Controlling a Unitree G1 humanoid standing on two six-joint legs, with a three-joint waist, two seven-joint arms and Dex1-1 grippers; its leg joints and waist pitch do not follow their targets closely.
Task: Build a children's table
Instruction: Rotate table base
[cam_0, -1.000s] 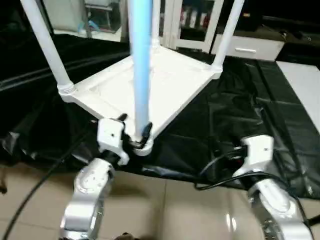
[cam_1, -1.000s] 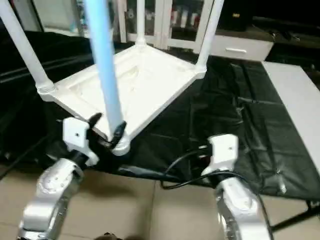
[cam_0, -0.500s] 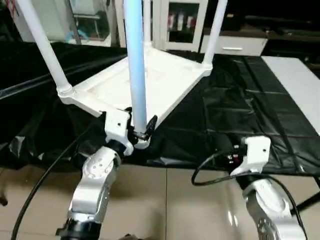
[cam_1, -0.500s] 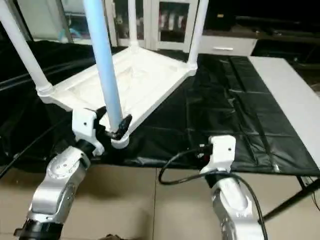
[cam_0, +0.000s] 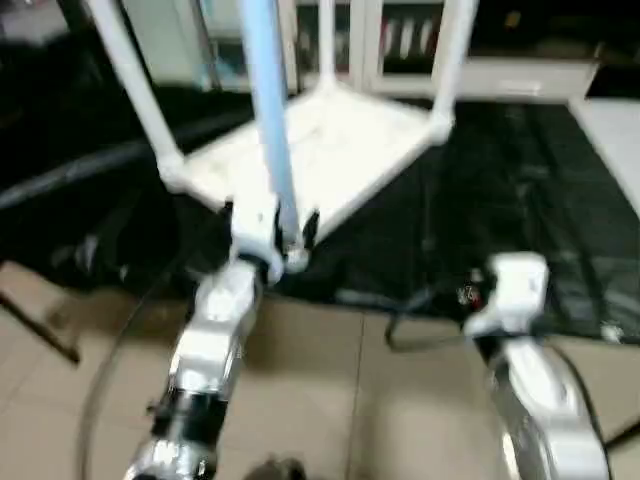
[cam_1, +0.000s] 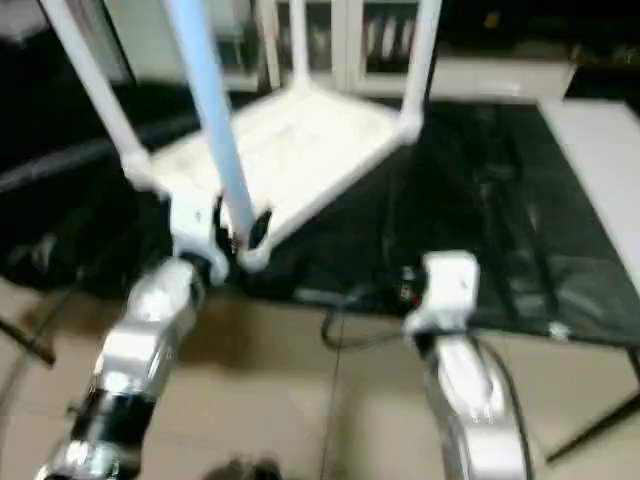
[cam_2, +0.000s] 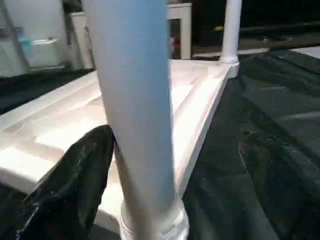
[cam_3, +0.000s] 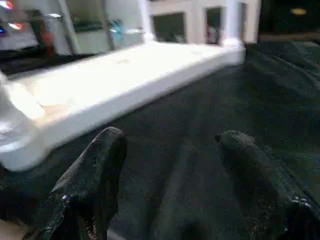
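Observation:
The children's table stands upside down on the black cover: its white tabletop (cam_0: 340, 140) lies flat and its legs rise from the corner sockets. The near leg (cam_0: 268, 120), tinted bluish, stands in the front corner socket (cam_0: 293, 262). My left gripper (cam_0: 272, 222) is open around that leg's base, a black finger on each side. In the left wrist view the leg (cam_2: 135, 100) rises just beside one finger (cam_2: 75, 185). My right gripper (cam_3: 172, 135) is open and holds nothing, low over the black cover, right of the tabletop's front edge (cam_3: 125, 85).
The black-covered work surface (cam_0: 500, 200) ends at a front edge near my wrists, with tiled floor (cam_0: 350, 400) below. A black cable (cam_0: 410, 325) loops by my right wrist. Glass-fronted cabinets (cam_0: 400, 40) stand behind. A white surface (cam_0: 620, 130) lies at the far right.
The whole picture has shifted and tilted, so the camera has moved. My left gripper stays around the near leg's base and my right gripper stays open near the cover's front edge.

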